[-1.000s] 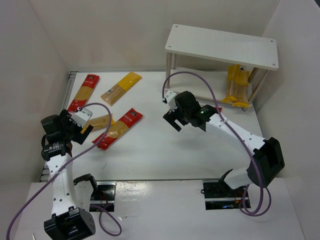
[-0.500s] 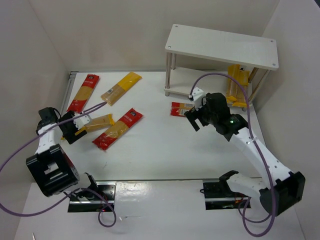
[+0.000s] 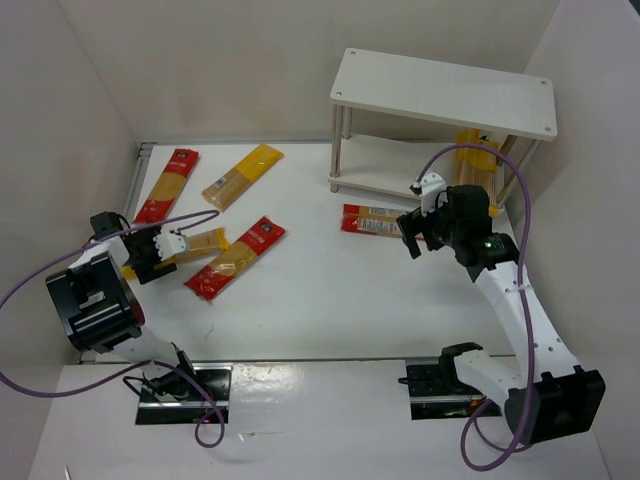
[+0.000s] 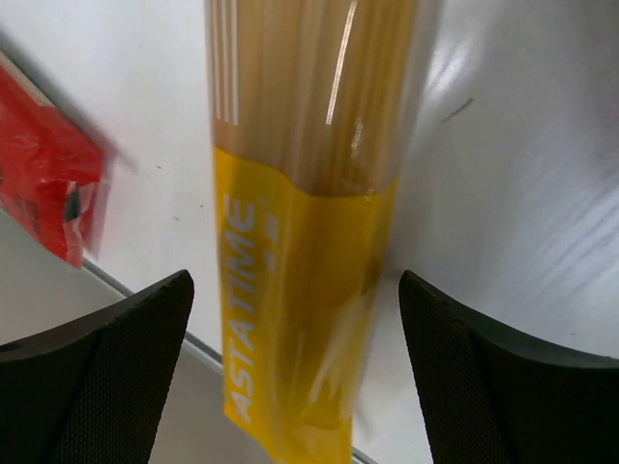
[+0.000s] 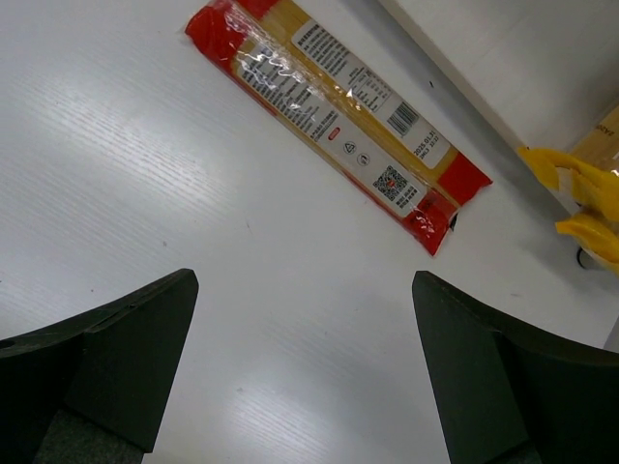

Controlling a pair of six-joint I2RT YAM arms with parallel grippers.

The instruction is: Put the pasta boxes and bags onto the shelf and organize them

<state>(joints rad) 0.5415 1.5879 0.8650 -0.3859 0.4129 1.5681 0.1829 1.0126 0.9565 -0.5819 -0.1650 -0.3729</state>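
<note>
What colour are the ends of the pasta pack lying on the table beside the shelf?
Red; the pasta pack shows best in the right wrist view.

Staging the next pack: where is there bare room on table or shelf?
Bare: shelf top; lower tier's left half; table middle between the slanted red pack and the red pack near the shelf. Crowded: table's far left; tier's right end, with yellow packs.

The shelf (image 3: pixel 445 92) is white with dark corner dots. The packs (image 3: pixel 476 170) under its right end are bright yellow; the red pack (image 5: pixel 334 121) just in front carries a pale barcoded label. Far to its left, a yellow bag (image 4: pixel 300 319) bears white lettering.
</note>
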